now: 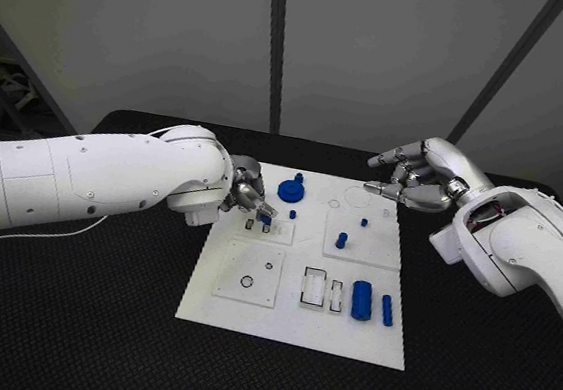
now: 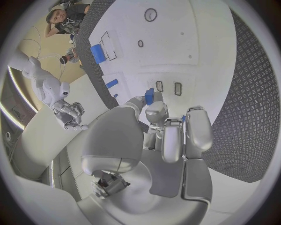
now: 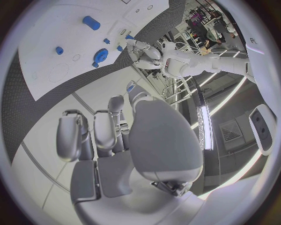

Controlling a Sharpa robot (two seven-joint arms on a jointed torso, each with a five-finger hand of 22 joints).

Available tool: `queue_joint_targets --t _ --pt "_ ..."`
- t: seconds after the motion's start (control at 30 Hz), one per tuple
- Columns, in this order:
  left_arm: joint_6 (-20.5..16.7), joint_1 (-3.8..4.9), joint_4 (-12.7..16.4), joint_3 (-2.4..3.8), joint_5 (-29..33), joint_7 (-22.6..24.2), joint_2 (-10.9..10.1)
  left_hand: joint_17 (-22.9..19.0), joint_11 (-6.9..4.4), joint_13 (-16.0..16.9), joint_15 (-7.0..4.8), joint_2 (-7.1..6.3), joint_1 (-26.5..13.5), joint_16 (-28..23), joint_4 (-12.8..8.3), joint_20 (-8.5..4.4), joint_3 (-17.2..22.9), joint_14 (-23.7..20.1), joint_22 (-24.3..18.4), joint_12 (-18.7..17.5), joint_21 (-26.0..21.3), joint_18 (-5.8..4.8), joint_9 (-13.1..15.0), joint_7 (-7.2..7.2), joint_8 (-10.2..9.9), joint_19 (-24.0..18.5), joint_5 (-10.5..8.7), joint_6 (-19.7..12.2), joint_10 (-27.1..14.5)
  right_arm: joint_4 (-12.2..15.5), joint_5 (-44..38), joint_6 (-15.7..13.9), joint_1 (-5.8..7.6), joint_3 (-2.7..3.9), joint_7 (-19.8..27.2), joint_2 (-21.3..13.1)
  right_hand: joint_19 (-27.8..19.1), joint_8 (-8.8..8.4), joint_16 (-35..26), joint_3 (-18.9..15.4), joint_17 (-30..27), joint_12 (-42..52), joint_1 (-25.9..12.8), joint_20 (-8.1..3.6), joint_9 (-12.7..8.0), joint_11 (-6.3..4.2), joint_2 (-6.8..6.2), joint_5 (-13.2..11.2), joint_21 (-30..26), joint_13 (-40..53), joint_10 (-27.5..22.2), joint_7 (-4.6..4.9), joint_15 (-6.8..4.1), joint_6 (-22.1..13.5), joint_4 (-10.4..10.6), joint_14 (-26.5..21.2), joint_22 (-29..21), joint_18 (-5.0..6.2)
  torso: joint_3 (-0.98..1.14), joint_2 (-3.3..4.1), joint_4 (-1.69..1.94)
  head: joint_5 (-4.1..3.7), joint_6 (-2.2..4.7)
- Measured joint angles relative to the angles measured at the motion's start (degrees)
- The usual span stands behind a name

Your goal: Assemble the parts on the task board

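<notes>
White task board (image 1: 294, 314), blue parts (image 1: 363, 295), black dimpled table (image 1: 71, 322)

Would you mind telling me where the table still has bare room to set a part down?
Bare black table lies in front of the task board and to its right, below the right robot hand. It is crowded at the board's far left corner, where the left robot hand holds a small blue part beside the blue gear.
</notes>
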Motion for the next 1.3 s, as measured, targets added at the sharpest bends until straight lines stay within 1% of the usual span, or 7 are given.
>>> queue_joint_targets --t 0.13,0.2,0.33,0.5,0.8,1.3 --pt "-0.4 -0.42 0.2 -0.02 -1.4 -0.2 0.3 0.0 0.0 0.1 -0.06 -0.15 -0.2 0.0 -0.1 0.2 0.1 0.1 0.1 0.3 0.0 -0.01 0.1 0.0 -0.1 0.2 0.0 0.0 0.0 0.0 0.0 0.0 0.0 0.0 0.0 0.0 0.0 0.0 0.0 0.2 0.1 0.0 0.0 0.0 0.0 0.0 0.0 0.0 0.0 0.0 0.0 0.0 0.0 0.0 0.2 0.0 0.0 0.0 0.01 -0.02 -0.03 0.0 -0.13" --pt "-0.7 -0.66 0.3 -0.03 -2.4 -0.4 0.4 0.0 0.01 0.3 -0.06 -0.01 -0.4 0.2 -0.1 0.2 0.1 0.2 0.3 0.5 0.0 -0.01 0.2 -0.01 -0.1 0.2 0.0 0.0 0.0 0.1 0.0 0.1 0.0 0.0 0.0 0.0 0.0 0.0 0.0 0.2 0.1 0.0 0.0 0.0 0.0 0.0 0.0 0.0 0.0 0.0 0.0 0.0 0.0 0.0 0.2 0.0 0.0 0.0 0.01 -0.02 -0.03 0.01 -0.19" --pt "-1.2 -1.18 0.5 -0.05 -4.3 -0.5 0.6 0.0 0.01 0.4 -0.06 -0.22 -0.7 0.3 -0.5 0.16 0.5 0.2 0.4 0.7 0.2 -0.02 0.4 -0.2 -0.2 0.2 -0.01 0.2 0.0 0.1 0.0 0.1 0.0 0.0 0.0 0.0 0.0 0.0 0.0 0.2 0.1 0.0 0.0 0.0 0.0 0.0 0.0 0.0 0.0 0.0 0.0 0.0 0.0 0.0 0.2 0.0 0.0 0.0 0.01 -0.03 -0.03 0.0 -0.28" --pt "-1.8 -1.62 0.6 -0.06 -6.5 -0.6 0.7 0.0 0.01 0.5 -0.06 -0.22 -0.7 0.3 -0.5 0.0 0.5 0.2 0.5 0.7 0.3 -0.02 0.4 -0.2 -0.2 0.4 -0.02 0.2 0.0 0.1 0.0 0.2 0.0 0.0 0.0 0.1 0.0 0.0 0.0 0.2 0.1 0.0 0.0 0.0 0.0 0.0 0.0 0.0 0.0 0.0 0.0 0.0 0.0 0.0 0.2 0.0 0.0 0.0 0.0 -0.03 -0.03 0.03 -0.37" --pt "-2.2 -1.97 0.7 -0.06 -9.1 -0.8 1.0 0.0 0.01 0.6 -0.26 -0.42 -0.9 0.3 -0.6 0.0 0.9 0.0 0.7 1.0 0.3 -0.01 0.7 -0.19 0.1 0.4 -0.08 0.2 0.0 0.0 -0.1 0.3 0.0 0.0 0.0 0.2 0.0 0.0 0.0 0.2 0.1 0.0 0.0 0.0 0.0 0.0 0.0 0.0 0.0 0.0 0.0 0.0 0.0 0.0 0.2 0.0 0.0 0.0 -0.03 -0.03 -0.03 0.08 -0.4" --pt "-1.8 -2.42 0.6 -0.07 -10.8 -1.0 1.4 0.0 0.02 0.7 -0.25 -0.89 -1.4 0.3 -1.1 0.0 1.4 0.0 0.8 1.0 0.3 -0.02 0.8 -0.18 0.1 0.4 -0.09 0.2 0.0 0.0 -0.3 0.5 -0.01 -0.01 0.0 0.3 0.0 0.0 0.0 0.2 0.1 0.0 0.0 0.0 0.0 0.0 0.0 0.0 0.0 0.0 0.0 0.0 0.0 0.0 0.2 0.0 0.0 0.0 -0.01 -0.03 -0.02 0.16 -0.53"
